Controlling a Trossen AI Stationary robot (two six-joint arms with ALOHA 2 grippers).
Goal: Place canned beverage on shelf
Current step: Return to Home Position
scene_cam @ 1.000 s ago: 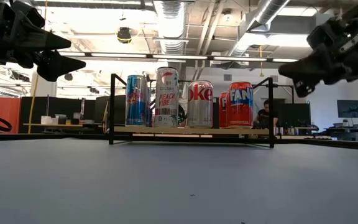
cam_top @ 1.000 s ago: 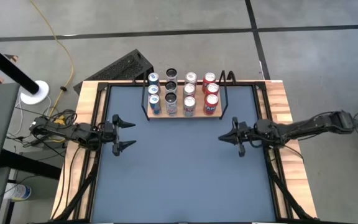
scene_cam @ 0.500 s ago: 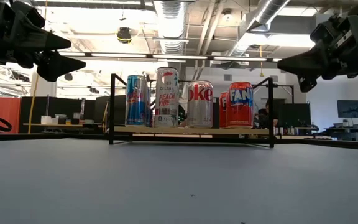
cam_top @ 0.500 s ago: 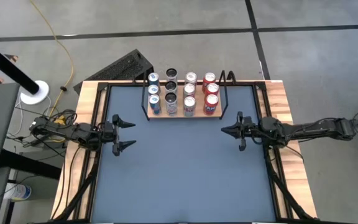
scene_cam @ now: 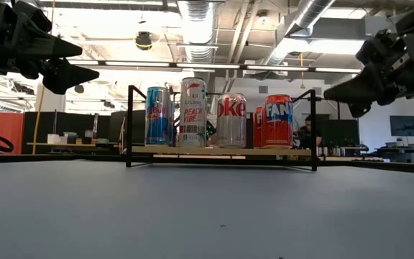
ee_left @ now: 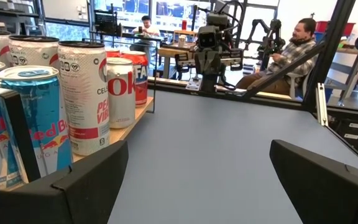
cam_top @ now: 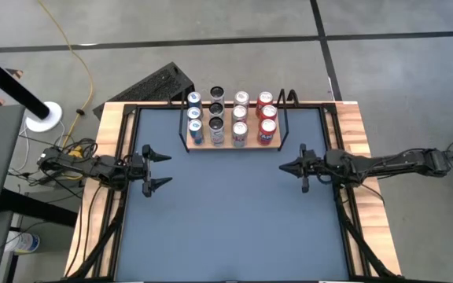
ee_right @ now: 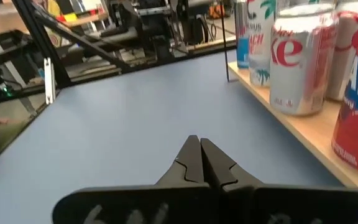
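Twelve cans [cam_top: 216, 123] fill the shelf [cam_top: 228, 146] at the tabletop's [cam_top: 226, 224] far edge; the left tool [cam_top: 160, 170] hangs released by the left edge, the right tool [cam_top: 284, 167] clenched empty opposite.

Twelve soda cans [cam_top: 240, 115], one shelf [scene_cam: 221, 150]

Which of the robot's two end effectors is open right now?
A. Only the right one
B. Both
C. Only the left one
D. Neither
C: the left end effector is spread wide apart, while the right end effector is pinched together to a single point, with nothing held in it.
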